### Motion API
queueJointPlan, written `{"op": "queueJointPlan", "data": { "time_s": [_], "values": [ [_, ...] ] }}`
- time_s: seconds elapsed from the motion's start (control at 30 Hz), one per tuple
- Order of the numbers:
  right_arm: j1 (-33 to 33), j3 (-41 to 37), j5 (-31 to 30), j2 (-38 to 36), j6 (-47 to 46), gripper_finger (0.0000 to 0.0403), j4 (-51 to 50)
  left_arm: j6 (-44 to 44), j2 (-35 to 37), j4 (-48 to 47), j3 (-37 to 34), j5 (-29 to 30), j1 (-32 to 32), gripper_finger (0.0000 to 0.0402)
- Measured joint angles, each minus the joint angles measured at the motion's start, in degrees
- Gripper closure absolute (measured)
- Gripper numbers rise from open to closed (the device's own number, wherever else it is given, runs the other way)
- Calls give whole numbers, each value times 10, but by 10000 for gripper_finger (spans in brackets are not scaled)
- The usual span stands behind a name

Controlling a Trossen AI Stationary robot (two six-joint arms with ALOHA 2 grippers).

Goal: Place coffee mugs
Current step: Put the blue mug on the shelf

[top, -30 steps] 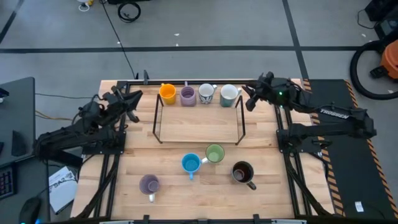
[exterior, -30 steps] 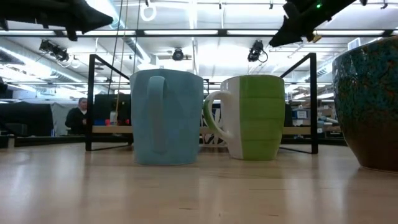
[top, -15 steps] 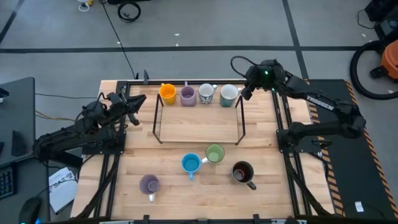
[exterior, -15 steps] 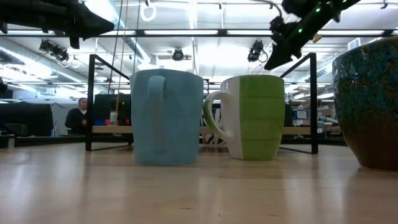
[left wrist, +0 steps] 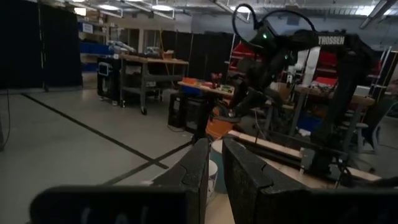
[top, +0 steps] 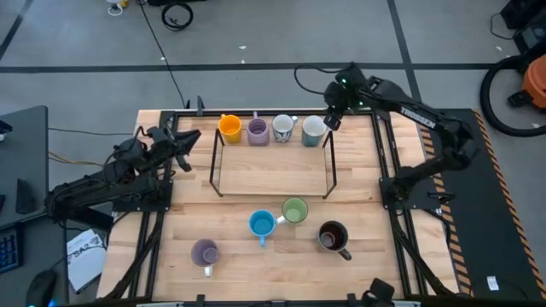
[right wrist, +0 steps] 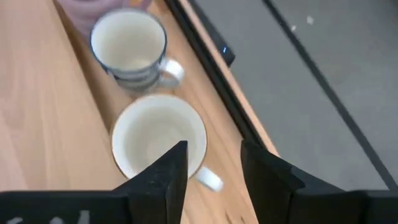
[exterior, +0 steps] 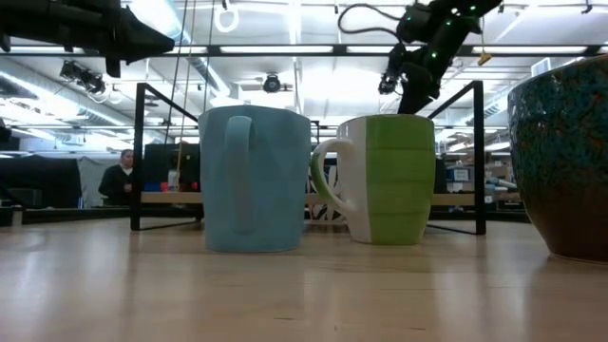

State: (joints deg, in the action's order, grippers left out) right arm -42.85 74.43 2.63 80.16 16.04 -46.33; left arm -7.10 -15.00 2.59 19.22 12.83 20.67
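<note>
Right arm (left wrist: 339, 40), seen from my left wrist camera: "TROSSEN" in white letters.
Same arm from above (top: 415, 113): white lettering, small but readable.

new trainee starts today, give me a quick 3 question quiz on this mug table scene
1. True or false: the orange ceramic mug stands at the left end of the row of four mugs along the far edge of the black wire rack.
2. Which gripper hangs over the pale white-grey ceramic mug? A left gripper B right gripper
3. Fill in: the light blue ceramic mug stands beside the ____ mug.

Key: 1 true; 2 B, fingers apart; 3 green.
</note>
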Motion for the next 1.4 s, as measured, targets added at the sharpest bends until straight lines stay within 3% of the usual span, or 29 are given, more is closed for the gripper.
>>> {"op": "queueJointPlan", "data": {
  "time_s": [0.27,0.63,0.87,1.2,1.4],
  "values": [
    [5,26,-1,36,28,228,-22,-8,0,-12,0,0,0,341],
    [-7,27,-26,43,55,203,-37,17,0,-21,20,0,0,269],
    [-35,13,27,42,62,202,-11,24,0,-22,20,0,0,267],
    [-37,-6,26,76,26,190,1,32,-5,-13,20,0,0,267],
    [-31,27,30,129,21,190,-3,38,-31,7,21,0,0,267]
  ]
}}
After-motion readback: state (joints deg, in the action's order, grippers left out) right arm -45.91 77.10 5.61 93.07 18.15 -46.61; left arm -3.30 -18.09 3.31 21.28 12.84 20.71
